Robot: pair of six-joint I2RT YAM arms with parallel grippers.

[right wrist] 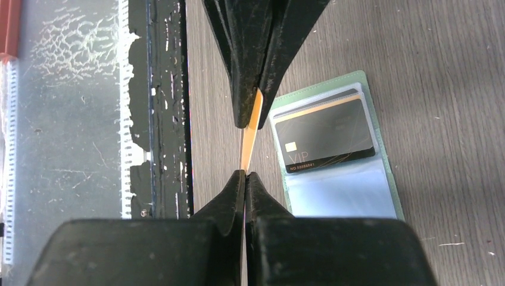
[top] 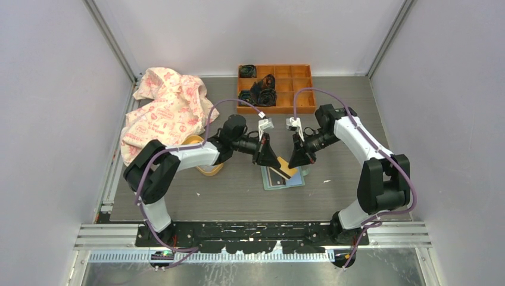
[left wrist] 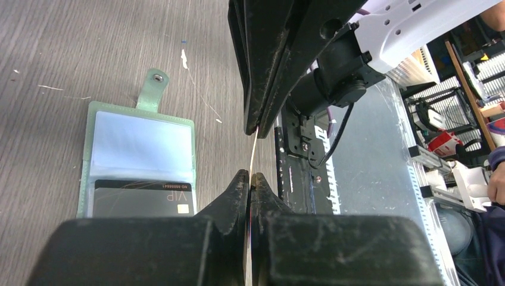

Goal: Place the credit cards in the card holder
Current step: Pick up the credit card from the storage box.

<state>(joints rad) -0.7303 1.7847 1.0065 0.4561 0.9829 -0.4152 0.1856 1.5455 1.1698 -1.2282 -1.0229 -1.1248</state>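
The left gripper (left wrist: pixel 250 182) and right gripper (right wrist: pixel 245 177) are each clamped on opposite ends of 1 orange credit card (right wrist: pixel 251 128), held edge-on above the table (left wrist: pixel 71 53). The mint card holder (left wrist: pixel 143 140) lies open just beside them, with 2 cards inside, the dark VIP card (left wrist: pixel 140 199) in front.

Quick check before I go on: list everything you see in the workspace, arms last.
table: one, grey wood-grain, under everything
cloth: one, pink patterned, crumpled at back left
compartment tray: one, orange, back centre
small items: several, black, in the tray's left compartments
dish: one, yellow-orange, just in front of the cloth
card holder: one, mint green, open flat at centre
VIP card: one, black, in a holder sleeve, with a second card behind it
orange card: one, edge-on, pinched at both ends
left gripper: shut on the orange card
right gripper: shut on its other end
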